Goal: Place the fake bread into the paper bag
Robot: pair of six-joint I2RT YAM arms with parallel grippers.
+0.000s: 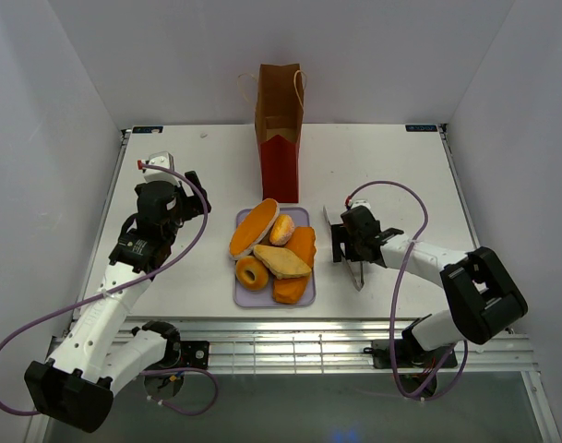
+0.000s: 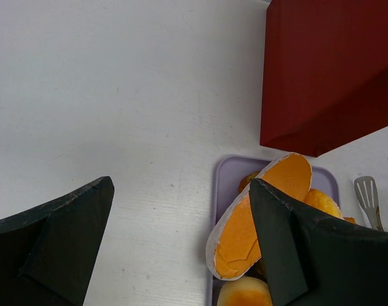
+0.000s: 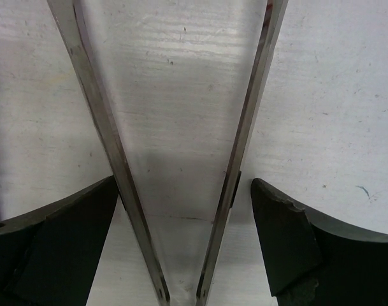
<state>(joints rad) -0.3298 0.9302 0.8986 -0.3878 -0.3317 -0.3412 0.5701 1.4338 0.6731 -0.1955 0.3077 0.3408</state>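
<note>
1. A lavender tray [image 1: 243, 295] sits in the middle of the desk, piled with the fake bread [image 1: 271, 251]: a long oval loaf, a ring donut, a tan wedge, a small bun and an orange loaf. Every piece in view lies on the tray. The bag's inside can be seen only in part.
2. The paper bag [image 1: 279, 120] stands upright just beyond the tray's far edge, brown above and red below. Its place close to the tray likely keeps each carry short.
3. The right jaws are spread wide, low over metal tongs [image 3: 98, 121] that lie flat on the desk to the right of the tray. Both tong arms run between the jaws, near them but not pinched. This suggests the tongs are the tool meant for lifting the bread.
4. The left jaws are also spread, with nothing between them. They hover over bare desk to the left of the tray, probably waiting out of the way.
5. The desk [image 1: 188, 157] is a plain matte white board with faint scuffs. White walls close it in on three sides, a metal rail frame runs along the near edge, and purple cables loop from both arms.
</note>
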